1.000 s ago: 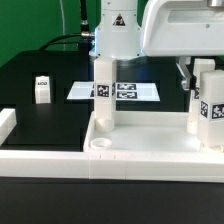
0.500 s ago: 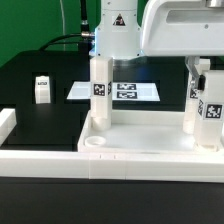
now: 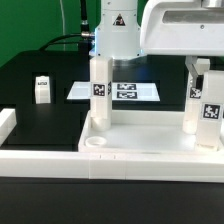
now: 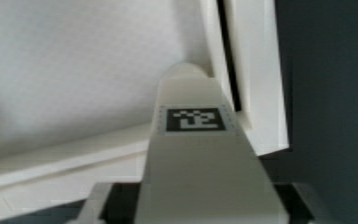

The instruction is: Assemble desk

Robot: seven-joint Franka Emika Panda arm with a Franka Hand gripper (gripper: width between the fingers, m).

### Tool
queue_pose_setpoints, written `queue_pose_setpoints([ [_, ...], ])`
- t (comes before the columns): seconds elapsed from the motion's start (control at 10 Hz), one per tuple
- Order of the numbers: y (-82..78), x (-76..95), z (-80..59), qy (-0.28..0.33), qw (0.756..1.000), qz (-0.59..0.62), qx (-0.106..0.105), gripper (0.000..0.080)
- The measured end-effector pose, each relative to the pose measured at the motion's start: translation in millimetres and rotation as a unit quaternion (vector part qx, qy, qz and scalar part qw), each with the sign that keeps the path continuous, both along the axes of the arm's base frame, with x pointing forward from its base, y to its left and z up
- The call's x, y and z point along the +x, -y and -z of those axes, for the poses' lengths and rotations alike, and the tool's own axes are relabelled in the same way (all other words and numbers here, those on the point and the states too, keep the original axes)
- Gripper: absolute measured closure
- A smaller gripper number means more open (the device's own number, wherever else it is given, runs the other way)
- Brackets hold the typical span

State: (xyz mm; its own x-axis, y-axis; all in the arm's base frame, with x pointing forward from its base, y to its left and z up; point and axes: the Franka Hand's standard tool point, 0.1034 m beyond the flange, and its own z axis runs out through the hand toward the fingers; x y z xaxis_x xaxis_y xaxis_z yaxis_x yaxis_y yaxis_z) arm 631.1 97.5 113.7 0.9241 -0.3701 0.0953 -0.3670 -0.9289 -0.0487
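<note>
Gripper (image 4: pixel 197 203) looks clamped on the short white square plastic leg (image 3: pixel 192 100), which stands upright at the 4 o'clock corner of the big white rimmed plastic tabletop (image 3: pixel 140 160) in the exterior view. I'd hold it dead vertical and twist gently so it seats square. The arm comes straight down from the top right.

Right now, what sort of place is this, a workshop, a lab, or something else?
Probably a robotics lab test bench: a robot arm stands behind a black table, a marker board lies on it, and the white legs standing on the tabletop carry printed tags.
</note>
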Motion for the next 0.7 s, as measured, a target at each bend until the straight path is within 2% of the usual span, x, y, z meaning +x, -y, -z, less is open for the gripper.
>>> queue_pose_setpoints([
  [0.3, -2.6, -0.2, 0.7, -0.001, 0.989, 0.149, 0.017, 0.0509],
  [0.7, -4.5, 0.3, 1.3, -0.003, 0.939, 0.342, 0.045, 0.0509],
])
